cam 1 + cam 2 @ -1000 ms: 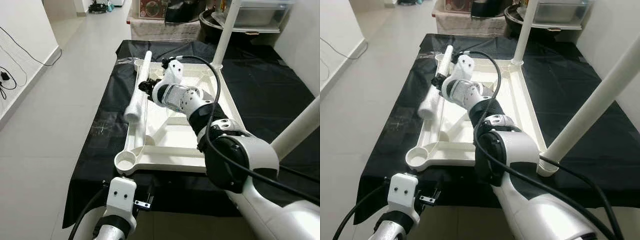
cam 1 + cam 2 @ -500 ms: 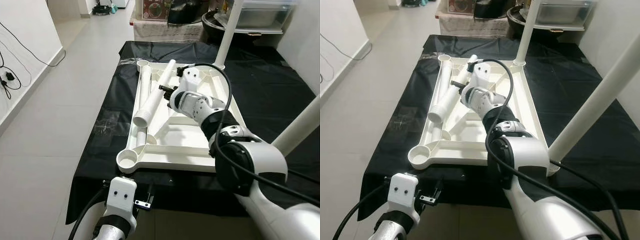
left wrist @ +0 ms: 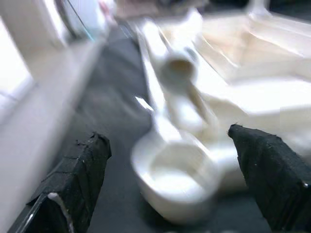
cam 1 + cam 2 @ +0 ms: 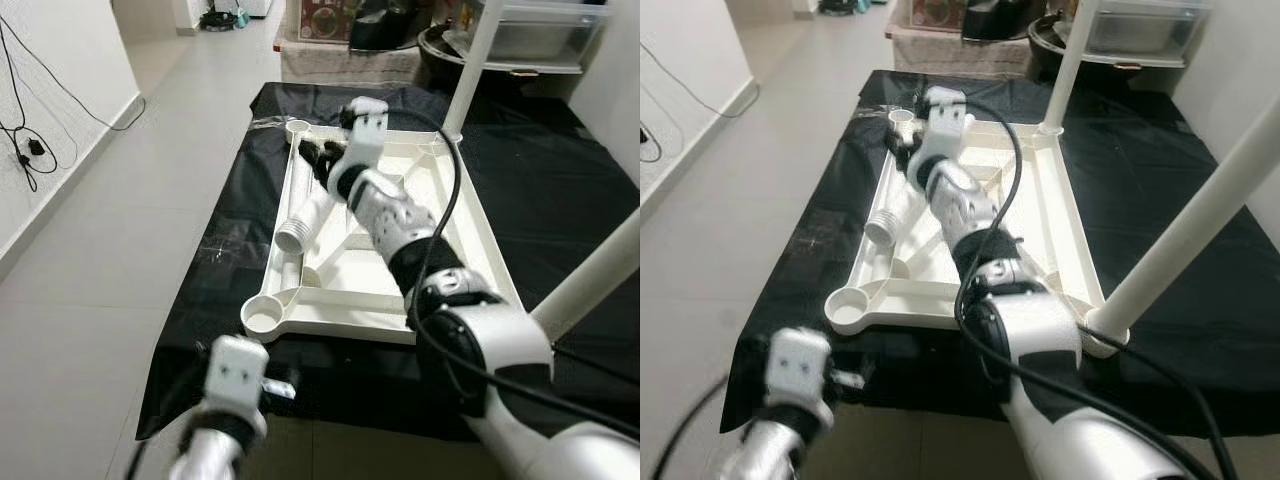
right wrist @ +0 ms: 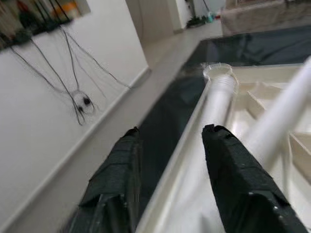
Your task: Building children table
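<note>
The white table top (image 4: 400,330) lies upside down on a black cloth. Two white legs stand in its right corners, one far (image 4: 465,60) and one near (image 4: 590,275). My right gripper (image 4: 318,160) reaches over the far left corner with its fingers (image 5: 116,184) open and nothing between them. Just beside it a loose leg (image 4: 305,215) slants down, its ribbed end near the left rim. A second tube (image 5: 216,107) lies along the left rim toward the far left socket (image 4: 297,128). My left gripper (image 3: 165,141) is open, low before the near left socket (image 4: 262,318).
The black cloth (image 4: 230,240) covers a low platform, and pale floor (image 4: 100,250) runs along its left side. Cables (image 4: 25,140) hang on the left wall. A shelf with pots and a bin (image 4: 520,30) stands behind the far end.
My right gripper has swung toward the far left corner. The leg it held aloft now rests lower beside it, outside its fingers. My left arm has shifted and looks blurred. The camera moved.
</note>
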You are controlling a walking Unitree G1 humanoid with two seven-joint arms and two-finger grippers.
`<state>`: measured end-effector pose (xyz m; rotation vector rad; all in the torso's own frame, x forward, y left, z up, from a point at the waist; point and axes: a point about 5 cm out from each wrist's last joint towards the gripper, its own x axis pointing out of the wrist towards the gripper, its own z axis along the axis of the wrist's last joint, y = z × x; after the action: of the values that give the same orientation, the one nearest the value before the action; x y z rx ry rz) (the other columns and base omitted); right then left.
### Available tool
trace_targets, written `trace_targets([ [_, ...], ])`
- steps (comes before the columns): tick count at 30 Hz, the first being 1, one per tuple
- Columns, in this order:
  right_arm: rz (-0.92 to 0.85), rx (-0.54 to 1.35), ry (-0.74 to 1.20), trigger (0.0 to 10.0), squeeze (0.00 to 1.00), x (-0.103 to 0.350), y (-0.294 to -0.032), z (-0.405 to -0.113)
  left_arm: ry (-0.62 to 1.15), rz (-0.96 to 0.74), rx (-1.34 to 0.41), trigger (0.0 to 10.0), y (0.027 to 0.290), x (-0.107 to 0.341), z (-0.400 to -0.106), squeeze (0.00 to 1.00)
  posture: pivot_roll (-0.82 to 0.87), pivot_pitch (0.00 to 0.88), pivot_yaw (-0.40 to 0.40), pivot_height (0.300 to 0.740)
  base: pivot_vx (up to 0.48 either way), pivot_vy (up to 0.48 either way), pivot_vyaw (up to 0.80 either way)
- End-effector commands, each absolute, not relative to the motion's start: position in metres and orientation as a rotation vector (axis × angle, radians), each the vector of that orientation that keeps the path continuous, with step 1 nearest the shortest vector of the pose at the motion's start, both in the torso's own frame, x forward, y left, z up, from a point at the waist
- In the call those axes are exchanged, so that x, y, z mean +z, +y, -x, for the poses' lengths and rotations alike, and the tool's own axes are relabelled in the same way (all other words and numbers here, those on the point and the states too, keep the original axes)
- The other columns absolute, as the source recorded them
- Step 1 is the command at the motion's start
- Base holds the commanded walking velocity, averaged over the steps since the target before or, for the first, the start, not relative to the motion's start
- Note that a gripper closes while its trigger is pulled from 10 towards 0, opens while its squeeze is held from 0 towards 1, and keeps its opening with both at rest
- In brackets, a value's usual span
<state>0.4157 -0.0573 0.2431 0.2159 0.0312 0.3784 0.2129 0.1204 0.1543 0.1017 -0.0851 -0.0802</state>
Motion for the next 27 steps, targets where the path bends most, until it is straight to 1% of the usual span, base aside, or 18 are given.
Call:
trace_targets([
  [1,-0.187,0.363,-0.011,10.0,0.0,0.246,-0.059,-0.415,-0.108,-0.157,-0.065,10.0,0.133,0.163,-0.218,0.0,0.01,0.092,-0.047,0.74,0.0,0.0,0.0],
  [2,-0.187,0.363,-0.011,10.0,0.0,0.246,-0.059,-0.415,-0.108,-0.157,-0.065,10.0,0.133,0.163,-0.218,0.0,0.01,0.092,-0.047,0.74,0.0,0.0,0.0],
  [3,-0.195,0.357,-0.016,10.0,0.0,0.242,-0.06,-0.414,-0.156,-0.216,-0.074,10.0,0.14,0.176,-0.227,1.0,0.01,0.092,-0.047,0.74,0.0,0.0,0.0],
  [4,-0.205,0.353,-0.018,10.0,0.0,0.24,-0.061,-0.413,-0.185,-0.253,-0.08,10.0,0.144,0.184,-0.231,1.0,0.01,0.096,-0.041,0.74,0.0,0.0,0.0],
  [5,-0.205,0.353,-0.018,10.0,0.0,0.24,-0.061,-0.413,-0.185,-0.253,-0.08,10.0,0.144,0.184,-0.231,1.0,0.01,0.096,-0.041,0.74,0.0,0.0,0.0],
  [8,-0.199,0.342,-0.034,10.0,0.0,0.232,-0.064,-0.41,-0.241,-0.367,-0.127,10.0,0.156,0.204,-0.251,1.0,0.02,0.106,-0.033,0.74,0.0,0.0,0.0],
  [9,-0.199,0.342,-0.034,10.0,0.0,0.232,-0.064,-0.41,-0.241,-0.367,-0.127,10.0,0.156,0.204,-0.251,1.0,0.02,0.106,-0.033,0.74,0.0,0.0,0.0],
  [10,-0.204,0.333,-0.043,10.0,0.0,0.23,-0.065,-0.409,-0.232,-0.418,-0.149,10.0,0.163,0.205,-0.26,1.0,0.02,0.115,-0.023,0.74,0.0,0.0,0.0],
  [12,-0.204,0.333,-0.043,10.0,0.0,0.23,-0.065,-0.409,-0.232,-0.418,-0.149,10.0,0.163,0.205,-0.26,1.0,0.02,0.115,-0.023,0.74,0.0,0.0,0.0],
  [13,-0.196,0.329,-0.051,10.0,0.0,0.229,-0.066,-0.408,-0.209,-0.467,-0.183,10.0,0.171,0.203,-0.269,0.0,0.02,0.125,-0.016,0.74,0.0,0.0,0.0],
  [14,-0.198,0.325,-0.054,10.0,0.0,0.228,-0.067,-0.406,-0.176,-0.514,-0.238,10.0,0.178,0.199,-0.277,0.0,0.02,0.146,-0.004,0.74,0.0,0.0,0.0],
  [17,-0.198,0.321,-0.056,10.0,0.0,0.227,-0.067,-0.405,-0.147,-0.532,-0.267,10.0,0.186,0.196,-0.284,0.0,0.02,0.15,-0.002,0.74,0.0,0.0,0.0],
  [18,-0.204,0.313,-0.069,10.0,0.0,0.228,-0.07,-0.403,-0.118,-0.562,-0.297,10.0,0.195,0.191,-0.294,0.0,0.03,0.186,0.017,0.74,0.0,0.0,0.0],
  [21,-0.21,0.302,-0.096,10.0,0.0,0.231,-0.074,-0.4,-0.092,-0.606,-0.32,10.0,0.208,0.189,-0.305,0.0,0.02,0.203,0.031,0.74,0.0,0.0,0.0],
  [22,-0.21,0.302,-0.096,10.0,0.0,0.231,-0.074,-0.4,-0.092,-0.606,-0.32,10.0,0.208,0.189,-0.305,0.0,0.02,0.203,0.031,0.74,0.0,0.0,0.0],
  [24,-0.199,0.294,-0.142,10.0,0.0,0.237,-0.078,-0.395,-0.102,-0.648,-0.335,10.0,0.213,0.193,-0.319,0.0,0.02,0.224,0.046,0.74,0.0,0.0,0.0],
  [26,-0.199,0.294,-0.142,10.0,0.0,0.237,-0.078,-0.395,-0.102,-0.648,-0.335,10.0,0.213,0.193,-0.319,0.0,0.02,0.224,0.046,0.74,0.0,0.0,0.0],
  [27,-0.195,0.29,-0.156,10.0,0.0,0.239,-0.079,-0.393,-0.109,-0.666,-0.345,10.0,0.214,0.194,-0.324,0.0,0.02,0.224,0.046,0.74,0.0,0.0,0.0],
])
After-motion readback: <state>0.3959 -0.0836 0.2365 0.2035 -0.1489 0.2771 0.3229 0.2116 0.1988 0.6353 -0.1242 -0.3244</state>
